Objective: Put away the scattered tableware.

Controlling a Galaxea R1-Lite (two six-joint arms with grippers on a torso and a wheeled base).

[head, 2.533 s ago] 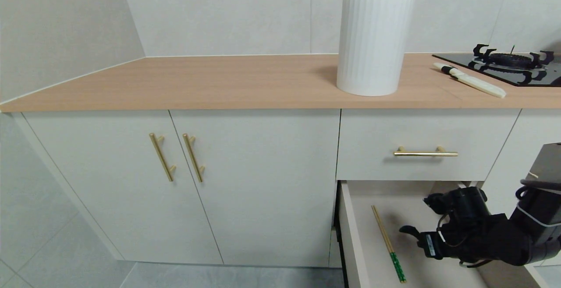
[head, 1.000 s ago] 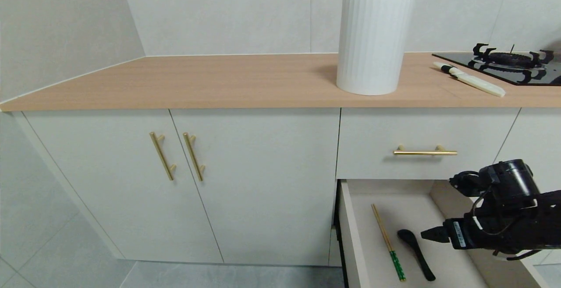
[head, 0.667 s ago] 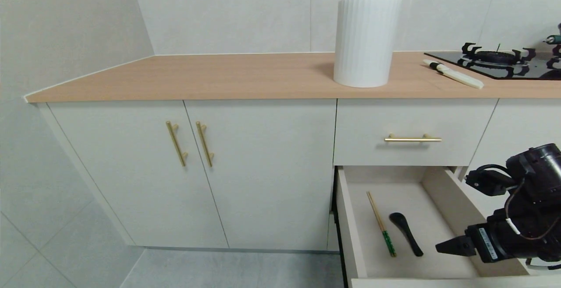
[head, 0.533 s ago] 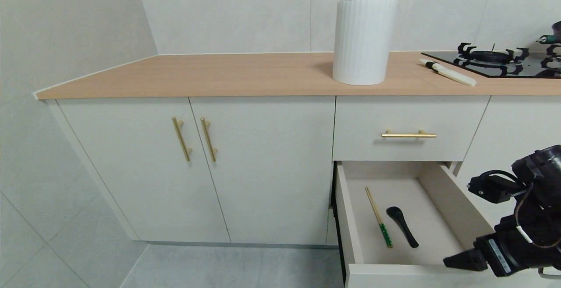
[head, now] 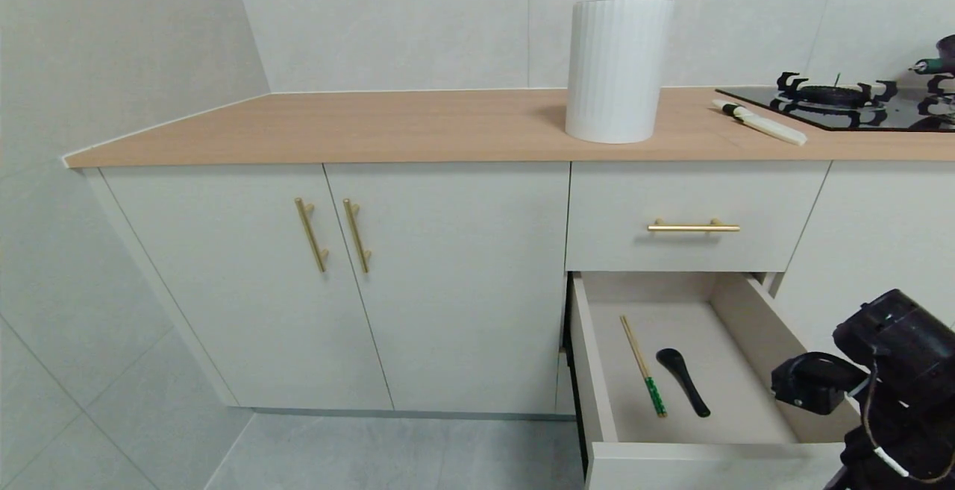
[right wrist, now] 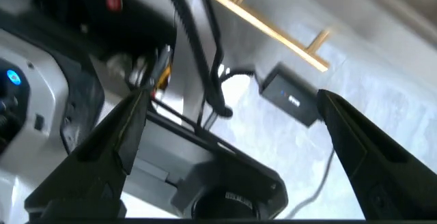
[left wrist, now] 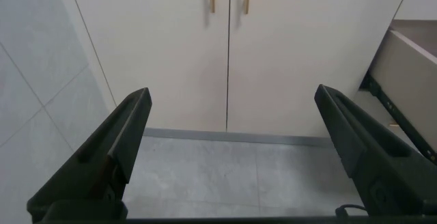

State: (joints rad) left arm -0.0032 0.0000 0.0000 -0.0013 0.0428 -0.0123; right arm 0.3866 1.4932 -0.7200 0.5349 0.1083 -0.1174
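Quick rundown: the lower drawer (head: 686, 467) under the counter (head: 373, 128) is pulled out, and two bits of tableware lie on its floor. A pair of chopsticks (head: 640, 365) with green ends runs front to back close to the drawer's left wall. A black spoon (head: 683, 384) lies just beside them on the right, bowl end toward the back. They look close together, but I don't think they're touching. The upper drawer (head: 694, 192) right above is shut, with a gold handle (head: 693, 227) across its front.

Up on the counter, a white knife (head: 759, 122) lies flat near the right end, just in front of the black gas stove (head: 843, 106). A tall white ribbed container (head: 618, 68) stands upright to the left of the knife, apart from it and closer to the counter's front edge than to the wall.

The right arm (head: 895, 371) sits low, just off the open drawer's front right corner and outside it. The right gripper (right wrist: 232, 98) has its fingers (right wrist: 102, 156) spread wide with nothing between them. Same deal with the left gripper (left wrist: 232, 95): its fingers (left wrist: 369, 149) are wide apart and empty. It faces the two cabinet doors (left wrist: 287, 60) and the grey floor tiles (left wrist: 225, 176) at their foot, and the side of the open drawer shows next to the doors.
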